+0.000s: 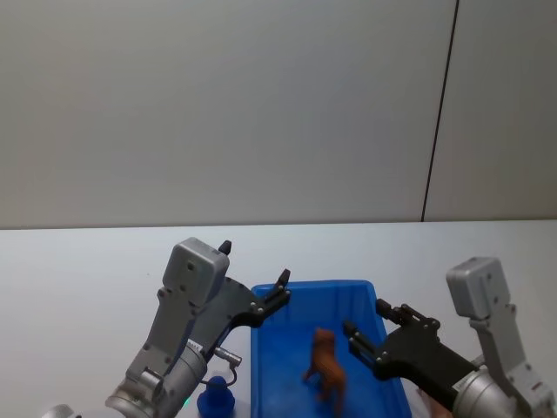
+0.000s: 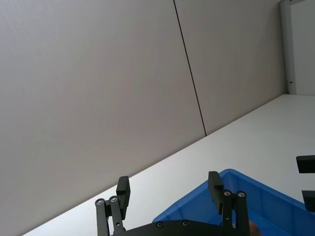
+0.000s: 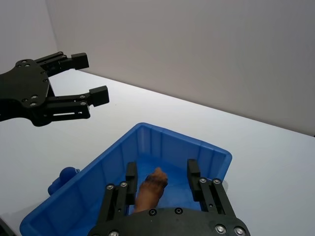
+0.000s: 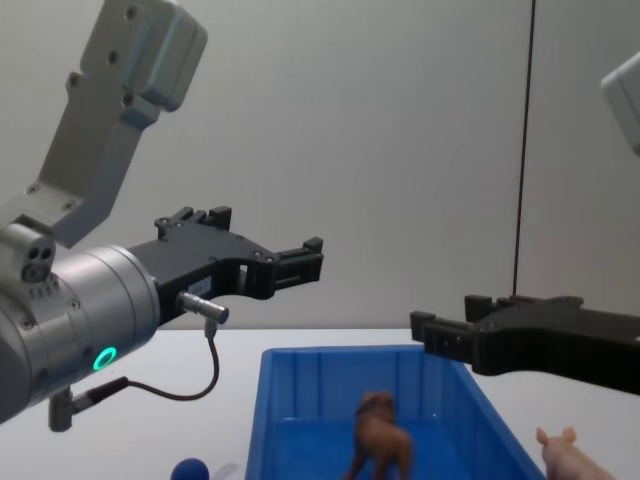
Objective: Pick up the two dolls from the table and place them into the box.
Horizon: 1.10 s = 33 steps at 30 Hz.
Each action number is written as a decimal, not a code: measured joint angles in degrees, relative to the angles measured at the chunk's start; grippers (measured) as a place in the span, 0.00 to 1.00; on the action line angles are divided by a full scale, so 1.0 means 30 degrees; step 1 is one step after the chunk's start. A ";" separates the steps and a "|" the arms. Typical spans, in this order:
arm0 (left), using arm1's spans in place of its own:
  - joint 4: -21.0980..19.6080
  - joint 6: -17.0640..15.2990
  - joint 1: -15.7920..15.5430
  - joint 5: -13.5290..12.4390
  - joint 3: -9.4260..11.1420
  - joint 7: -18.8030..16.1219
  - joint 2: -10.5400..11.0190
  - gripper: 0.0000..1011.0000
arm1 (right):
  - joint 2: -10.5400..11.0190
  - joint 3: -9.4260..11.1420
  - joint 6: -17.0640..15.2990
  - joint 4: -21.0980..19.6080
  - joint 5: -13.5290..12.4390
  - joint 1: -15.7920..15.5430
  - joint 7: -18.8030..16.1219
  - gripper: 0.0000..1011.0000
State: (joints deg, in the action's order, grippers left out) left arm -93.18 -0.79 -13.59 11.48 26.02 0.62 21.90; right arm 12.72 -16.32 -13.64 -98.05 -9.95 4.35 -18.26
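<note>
Head view: one blue box point(image 1: 313, 286) on the worktop point(image 1: 87, 261) contains one shaggy brown doll point(image 1: 327, 364), standing upright. One rounded blue doll point(image 1: 215, 399) sits outside, just beside the left wall. Left claw point(image 1: 254, 266) and right claw point(image 1: 364, 318) hover released above the left and right rims. Chest view: one pale pink pig doll point(image 4: 565, 450) stands right of the box.

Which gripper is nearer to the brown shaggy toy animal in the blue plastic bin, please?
Right. The right gripper hovers beside the brown animal, above the blue bin's right wall; the left gripper hangs farther off, by its far-left corner.
</note>
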 joint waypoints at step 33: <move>0.0001 0.0000 0.0000 0.0000 -0.0001 0.0000 0.0000 0.99 | 0.0505 0.0537 -0.1326 -0.0954 0.0165 -0.1458 0.4906 0.99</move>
State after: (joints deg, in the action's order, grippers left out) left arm -93.18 -0.79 -13.59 11.48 26.02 0.62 21.89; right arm 14.23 -14.71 -17.62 -100.91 -9.45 -0.02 -3.55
